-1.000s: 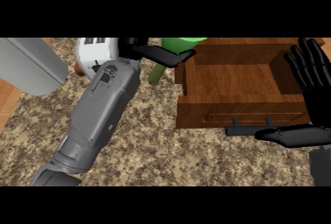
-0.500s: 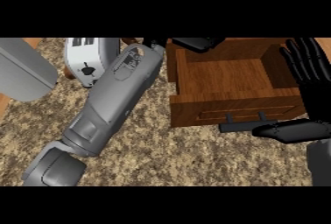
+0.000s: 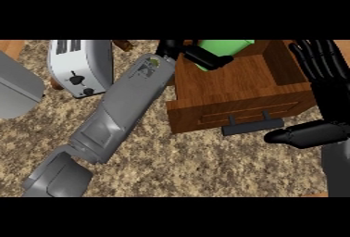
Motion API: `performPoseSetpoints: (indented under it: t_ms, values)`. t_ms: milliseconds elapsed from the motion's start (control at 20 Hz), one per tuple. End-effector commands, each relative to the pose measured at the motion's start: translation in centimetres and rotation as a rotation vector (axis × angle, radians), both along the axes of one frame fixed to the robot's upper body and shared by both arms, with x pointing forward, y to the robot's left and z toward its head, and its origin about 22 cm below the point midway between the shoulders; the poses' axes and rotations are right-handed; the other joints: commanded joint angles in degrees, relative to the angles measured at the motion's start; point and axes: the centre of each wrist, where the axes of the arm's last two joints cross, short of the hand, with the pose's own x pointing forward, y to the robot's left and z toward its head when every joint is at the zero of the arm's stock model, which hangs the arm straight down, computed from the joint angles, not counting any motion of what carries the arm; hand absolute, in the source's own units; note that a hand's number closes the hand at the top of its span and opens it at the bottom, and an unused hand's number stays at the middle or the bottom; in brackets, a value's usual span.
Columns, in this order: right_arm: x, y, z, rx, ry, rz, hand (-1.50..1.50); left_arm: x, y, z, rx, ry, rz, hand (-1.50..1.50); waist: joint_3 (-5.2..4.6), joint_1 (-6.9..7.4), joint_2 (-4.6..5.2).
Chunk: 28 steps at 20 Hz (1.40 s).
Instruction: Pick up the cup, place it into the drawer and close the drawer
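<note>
Left hand (image 3: 195,53), cup (image 3: 222,48), over drawer (image 3: 232,88)

You see only part of the green cup (image 3: 222,48): its top is cut off at twelve o'clock, and the left hand (image 3: 195,53) curled round it covers its left side. The toaster (image 3: 82,65) at eleven o'clock and the grey appliance (image 3: 17,90) at nine o'clock run past the frame, and the drawer (image 3: 232,88) hides behind the right hand (image 3: 325,78) at three o'clock.
</note>
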Motion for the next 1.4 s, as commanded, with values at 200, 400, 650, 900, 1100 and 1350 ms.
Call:
performPoseSetpoints:
  t_ms: [200, 400, 650, 900, 1100, 1350]
  values:
    - [0.9, 0.4, 1.2, -0.01, -0.016, 0.055, -1.5, -0.5, 0.5, -2.4, 0.025, 0.041, -0.028, -1.5, -0.03, -3.05, 0.71]
    - [1.1, 3.5, 1.1, 0.027, -0.005, 0.243, -1.5, -0.8, 1.1, -3.5, -0.113, 0.041, -0.011, -1.5, -0.1, -3.7, 1.1]
    - [0.5, 5.8, 0.4, -0.02, 0.013, 0.52, 1.5, -0.8, 0.2, -1.2, -0.296, -0.031, -0.078, -1.5, -0.14, -3.66, 0.66]
    - [0.0, 4.8, -0.4, -0.301, 0.153, 0.616, 1.5, -0.6, 0.0, -0.2, -0.387, -0.093, -0.009, -1.5, -0.16, -1.47, -0.14]
    - [-0.8, 4.7, -0.9, -0.5, 0.215, 0.558, -1.5, -0.7, 0.9, -2.3, -0.389, -0.104, 0.012, -1.5, -0.15, 1.44, -0.55]
    - [-1.7, 3.1, -1.9, -0.725, 0.177, 0.386, -1.5, -0.5, 1.3, -2.4, -0.43, -0.072, 0.039, -1.5, -0.05, 5.08, -1.08]
